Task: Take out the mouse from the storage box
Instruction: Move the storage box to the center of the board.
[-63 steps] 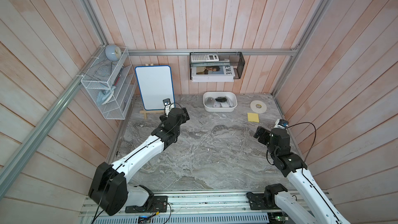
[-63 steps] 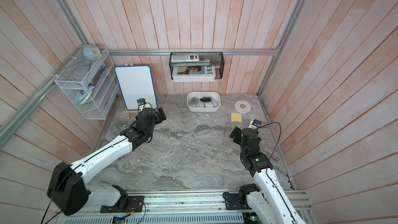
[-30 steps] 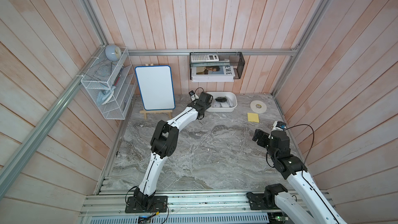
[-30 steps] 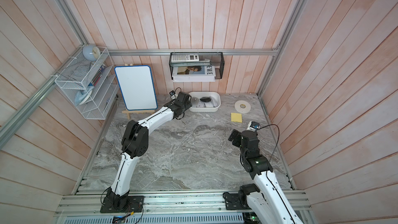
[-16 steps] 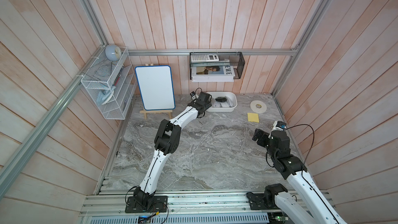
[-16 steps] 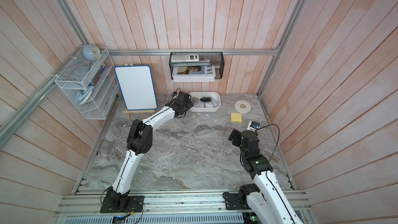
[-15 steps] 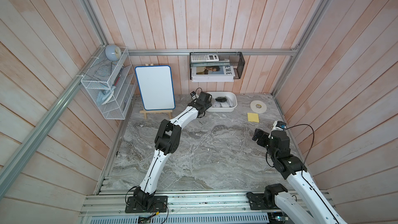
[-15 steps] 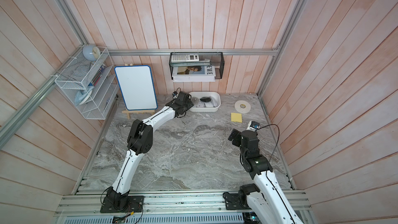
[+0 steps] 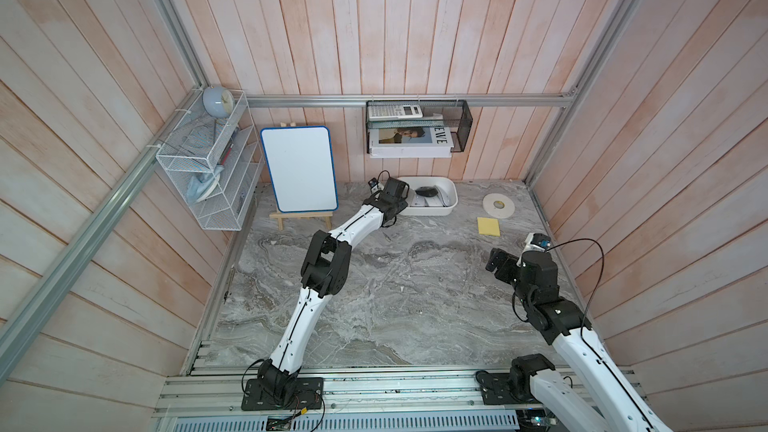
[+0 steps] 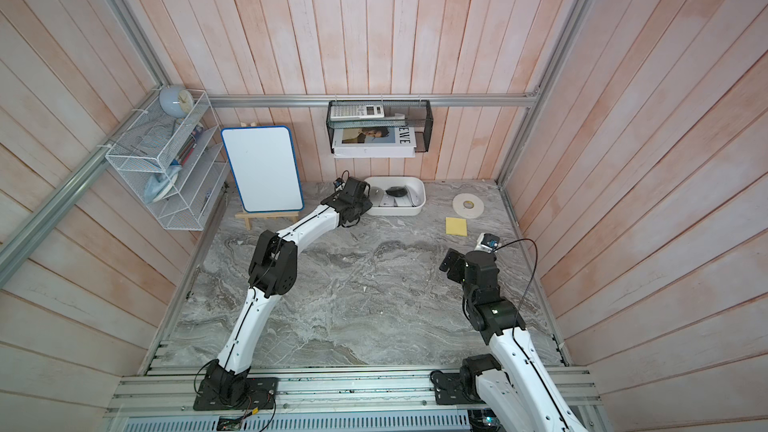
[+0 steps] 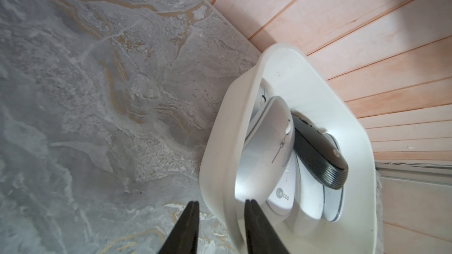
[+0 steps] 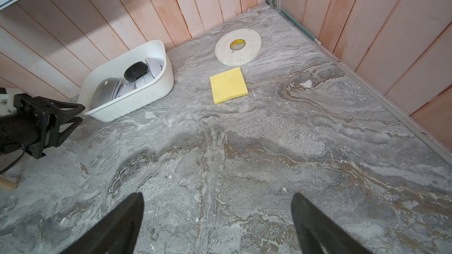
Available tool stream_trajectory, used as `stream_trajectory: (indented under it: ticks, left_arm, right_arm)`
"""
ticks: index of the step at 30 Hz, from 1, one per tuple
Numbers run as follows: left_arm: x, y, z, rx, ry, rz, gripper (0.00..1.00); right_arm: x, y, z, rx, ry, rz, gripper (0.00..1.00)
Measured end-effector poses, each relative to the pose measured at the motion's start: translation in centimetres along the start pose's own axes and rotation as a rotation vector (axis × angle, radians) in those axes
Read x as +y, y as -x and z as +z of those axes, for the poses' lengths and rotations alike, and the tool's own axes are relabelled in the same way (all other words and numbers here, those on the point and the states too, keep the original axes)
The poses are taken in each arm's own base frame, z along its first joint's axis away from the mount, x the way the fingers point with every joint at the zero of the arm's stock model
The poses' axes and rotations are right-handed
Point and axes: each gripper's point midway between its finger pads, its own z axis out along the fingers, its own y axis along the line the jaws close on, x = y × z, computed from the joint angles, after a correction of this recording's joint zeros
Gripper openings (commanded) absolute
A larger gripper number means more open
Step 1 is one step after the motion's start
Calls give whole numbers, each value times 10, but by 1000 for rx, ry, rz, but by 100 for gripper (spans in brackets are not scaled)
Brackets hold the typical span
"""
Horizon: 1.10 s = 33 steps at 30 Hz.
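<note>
Left hand (image 11: 221,202) straddles one end wall of the storage box (image 11: 225,142); whether it grips, I cannot tell. Just beyond it, inside, the silver mouse (image 11: 266,147) lies lengthwise, wheel end pointing away. Right hand (image 12: 217,195) gapes open, well apart.

You can read the large black letters "EWE" on the white cover of the magazine (image 9: 409,141), beside its photograph, where it lies in the black wire basket (image 9: 465,126); both top views show them. In the left wrist view, the white mouse (image 11: 281,191) in the storage box (image 11: 220,167) carries a grey brand mark that reads "Lecoo". The dark mouse (image 11: 318,152) bears a small round emblem you cannot make out. The tape roll (image 12: 237,47) has print on its yellow core, too blurred to read. The calculator (image 9: 395,111) keys are too small.
</note>
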Motion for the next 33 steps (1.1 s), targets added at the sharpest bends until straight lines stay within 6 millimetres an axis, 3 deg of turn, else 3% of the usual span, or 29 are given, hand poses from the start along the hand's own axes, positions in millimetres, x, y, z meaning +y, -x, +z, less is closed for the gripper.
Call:
stream_trajectory:
  ticks: [17, 28, 33]
  left_arm:
    - [0, 1, -5, -4, -1, 15, 9]
    - [37, -14, -46, 26, 83, 34, 3]
    - [60, -33, -78, 30, 123, 27, 2]
  right_arm:
    - [-2, -16, 14, 70, -26, -17, 97]
    - [1, -18, 15, 87, -12, -18, 97]
    - [2, -23, 20, 113, -13, -22, 97]
